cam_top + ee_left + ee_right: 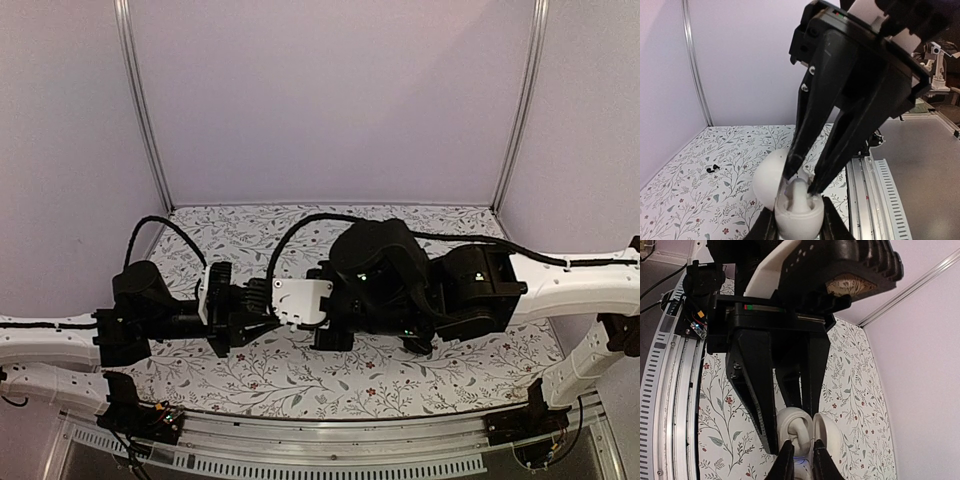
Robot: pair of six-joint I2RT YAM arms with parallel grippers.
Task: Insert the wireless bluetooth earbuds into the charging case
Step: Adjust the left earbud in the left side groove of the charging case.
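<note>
Clamping the white charging case (799,217) from both sides, the left gripper (800,230) has its two dark fingers closed on the lower half, one against each flank. The case sits right at the fingertips, held off the flowered table (685,200). It is open, and its rounded lid (765,181) is swung out to the left of the fingertips in the left wrist view.

The right gripper (802,181) reaches down from above, and its long black fingers slant into the mouth of the case directly over the left gripper's tips. Those fingers stand only a narrow gap apart. A white stem-shaped piece (799,194) rises from the case's hollow just below and between them. Whether they pinch that piece or merely flank it cannot be told.

Two tiny dark specks lie together on the table. These specks are well apart from both grippers, far off to the left of the left gripper's fingers and beyond the lid. Neither gripper touches them.

From above, the two arms meet wrist to wrist over the middle of the table, hiding the case beneath them.
</note>
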